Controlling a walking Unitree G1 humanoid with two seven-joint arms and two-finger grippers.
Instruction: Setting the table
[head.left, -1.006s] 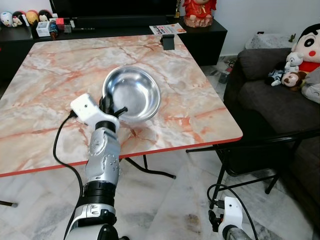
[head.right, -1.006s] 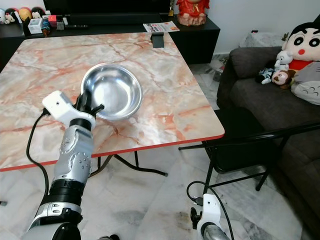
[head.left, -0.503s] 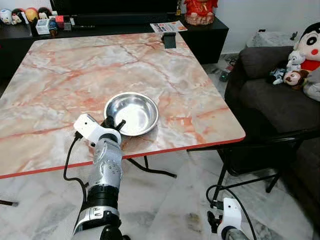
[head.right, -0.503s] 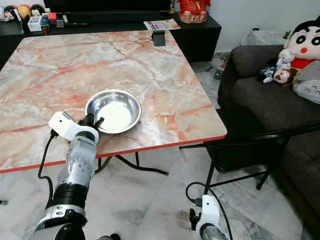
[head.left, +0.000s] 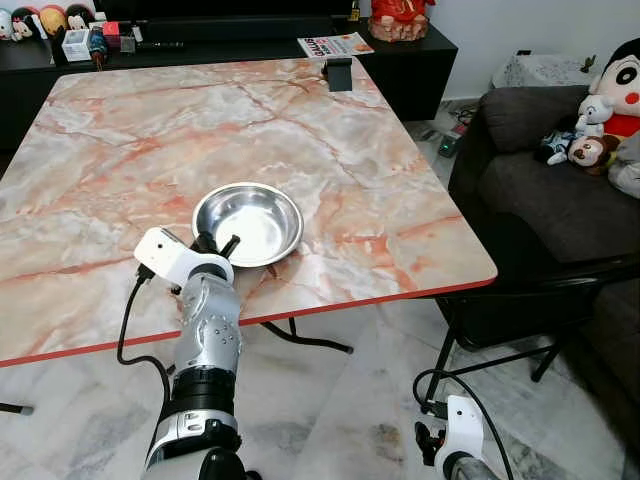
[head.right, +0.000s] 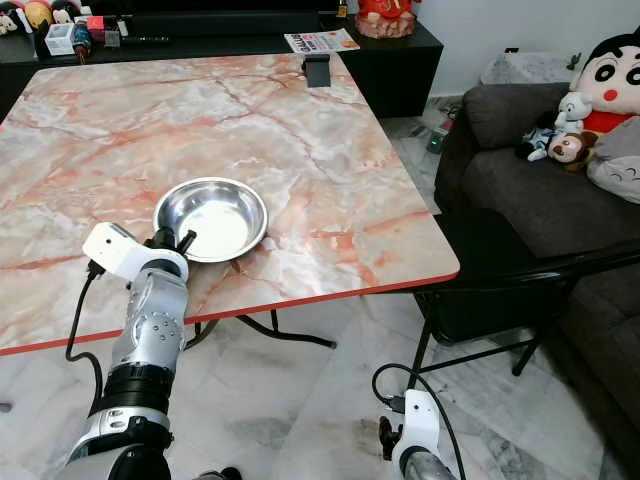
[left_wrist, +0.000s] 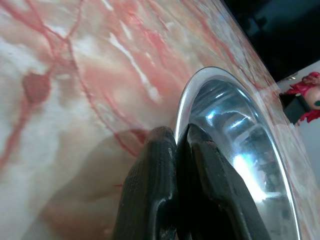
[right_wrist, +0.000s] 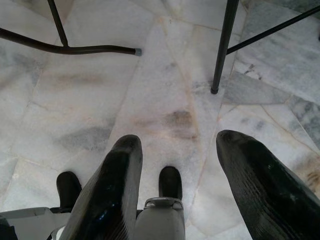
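Layout: bowl (head.left: 248, 221) on counter (head.left: 330, 160), near its front edge.
Left gripper (head.left: 218, 245) at the bowl's near-left rim. Small stand (head.left: 339, 75) at counter's far edge. Sofa (head.left: 560, 190) right of counter; right gripper (right_wrist: 180, 200) low over floor (right_wrist: 165, 105).

A shiny silver bowl (head.left: 248, 222) sits on a table (head.left: 300, 130) of pink-orange veined marble with a red edge.

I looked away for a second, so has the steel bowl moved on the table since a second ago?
Yes. The steel bowl, pinched at its rim by the left gripper, has come down flat onto the table, closer to its near red edge.
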